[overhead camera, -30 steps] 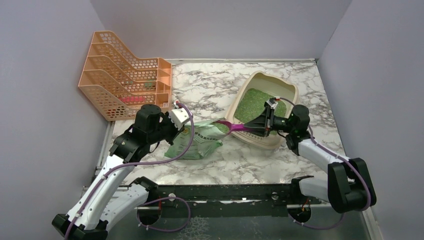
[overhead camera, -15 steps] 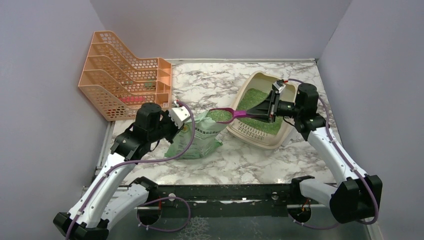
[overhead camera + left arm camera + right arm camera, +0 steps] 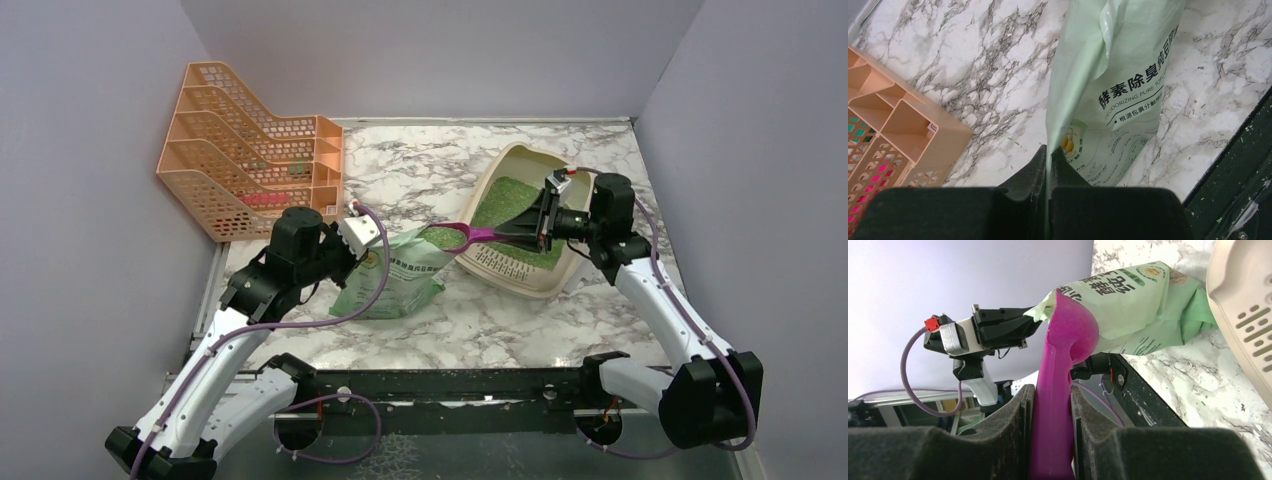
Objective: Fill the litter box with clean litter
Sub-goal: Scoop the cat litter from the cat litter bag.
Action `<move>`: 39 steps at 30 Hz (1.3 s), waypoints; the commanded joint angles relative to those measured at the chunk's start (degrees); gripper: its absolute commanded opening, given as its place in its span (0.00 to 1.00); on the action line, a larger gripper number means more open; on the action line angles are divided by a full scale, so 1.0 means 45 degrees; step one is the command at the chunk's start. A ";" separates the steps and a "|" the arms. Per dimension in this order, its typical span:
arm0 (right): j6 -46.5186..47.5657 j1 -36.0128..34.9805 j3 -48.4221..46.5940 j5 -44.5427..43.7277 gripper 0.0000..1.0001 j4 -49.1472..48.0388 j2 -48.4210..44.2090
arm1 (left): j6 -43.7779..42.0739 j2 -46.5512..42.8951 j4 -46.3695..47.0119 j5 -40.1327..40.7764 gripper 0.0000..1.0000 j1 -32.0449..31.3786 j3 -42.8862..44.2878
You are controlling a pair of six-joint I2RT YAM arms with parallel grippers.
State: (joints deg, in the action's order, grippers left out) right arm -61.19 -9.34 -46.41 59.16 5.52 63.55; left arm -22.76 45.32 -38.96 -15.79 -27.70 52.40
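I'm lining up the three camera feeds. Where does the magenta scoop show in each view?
Top external: scoop mid-picture, its bowl at the mouth of the green litter bag.
Left wrist: not in it.
Right wrist: scoop lower centre, rising from the right pincer toward the bag.
Shared landmark: the green litter bag, also at upper centre in the left wrist and upper right in the right wrist.

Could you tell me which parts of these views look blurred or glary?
Top view: evenly lit, sharp, no glare. Left wrist: bag print crisp, left fingers dark and soft. Right wrist: scoop handle and right fingers blurred up close, bag sharper.
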 commanded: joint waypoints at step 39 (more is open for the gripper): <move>-0.2967 0.6010 0.2551 0.4575 0.01 -0.6334 -0.1066 | 0.0449 -0.0488 0.1546 0.0389 0.31 0.0043 0.0622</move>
State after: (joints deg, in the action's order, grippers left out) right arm -73.95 13.87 -36.18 76.97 -18.70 59.99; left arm -20.84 44.23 -35.31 -14.52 -27.70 53.25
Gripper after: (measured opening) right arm 0.311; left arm 0.274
